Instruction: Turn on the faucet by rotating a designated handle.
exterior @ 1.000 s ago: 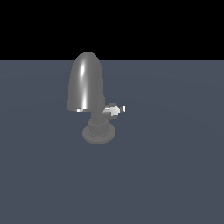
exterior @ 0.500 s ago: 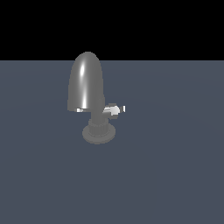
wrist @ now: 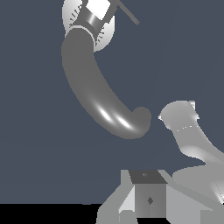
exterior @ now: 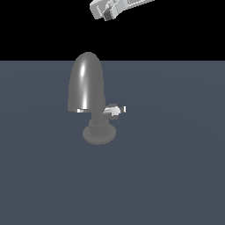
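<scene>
The table (exterior: 176,176) is a flat, matte slate-blue surface with no visible texture. On it, toward the exterior view's left of centre, stands the faucet (exterior: 87,85): glossy grey metal, with a round flat base (exterior: 99,134) resting on the table, a short ribbed neck above it, and a tall bullet-shaped dome on top that carries a soft vertical highlight. The handle (exterior: 115,110) is a short silver-grey stub with a bright white tip, sticking out sideways from the neck toward the exterior view's right, just below the dome's lower edge.

Farther back and well above, against the black background, the gripper (exterior: 105,12) hangs at the top edge, pale grey and blocky, well apart from the faucet and touching nothing. Only part of it shows there, and in the wrist view just a dark finger pad (wrist: 150,192) is clear, so I cannot tell how far the jaws are spread; nothing appears held between them.
</scene>
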`<state>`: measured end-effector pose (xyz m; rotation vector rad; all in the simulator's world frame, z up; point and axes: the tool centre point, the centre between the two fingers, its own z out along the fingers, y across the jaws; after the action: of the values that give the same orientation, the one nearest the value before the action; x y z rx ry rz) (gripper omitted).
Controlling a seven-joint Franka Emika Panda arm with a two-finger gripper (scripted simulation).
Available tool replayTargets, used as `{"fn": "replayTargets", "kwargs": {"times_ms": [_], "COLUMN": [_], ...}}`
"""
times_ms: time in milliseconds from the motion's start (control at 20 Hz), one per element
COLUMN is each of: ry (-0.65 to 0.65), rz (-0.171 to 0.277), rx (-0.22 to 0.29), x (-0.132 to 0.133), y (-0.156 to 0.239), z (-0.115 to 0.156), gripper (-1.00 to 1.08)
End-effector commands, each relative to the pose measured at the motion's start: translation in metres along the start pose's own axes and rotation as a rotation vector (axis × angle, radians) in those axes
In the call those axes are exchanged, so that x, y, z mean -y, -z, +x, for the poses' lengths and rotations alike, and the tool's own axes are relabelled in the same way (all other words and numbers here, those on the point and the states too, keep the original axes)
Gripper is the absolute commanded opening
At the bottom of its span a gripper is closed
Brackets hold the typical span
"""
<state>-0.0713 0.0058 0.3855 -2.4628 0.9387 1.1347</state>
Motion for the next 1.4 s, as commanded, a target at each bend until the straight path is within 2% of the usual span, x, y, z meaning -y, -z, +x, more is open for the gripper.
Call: {"fn": "replayTargets", "kwargs": {"times_ms": [0, 600, 1350], "ry": [-0.052, -0.316, -0.638], "rz": [0.027, 0.168, 0.344], "rx": [0.062, 0.374, 0.750], "x": [0.005, 0.018, 0.013], "y": [0.000, -0.016, -0.068], "z": [0.016, 0.095, 0.179], "gripper": [-1.00, -1.00, -1.00]}}
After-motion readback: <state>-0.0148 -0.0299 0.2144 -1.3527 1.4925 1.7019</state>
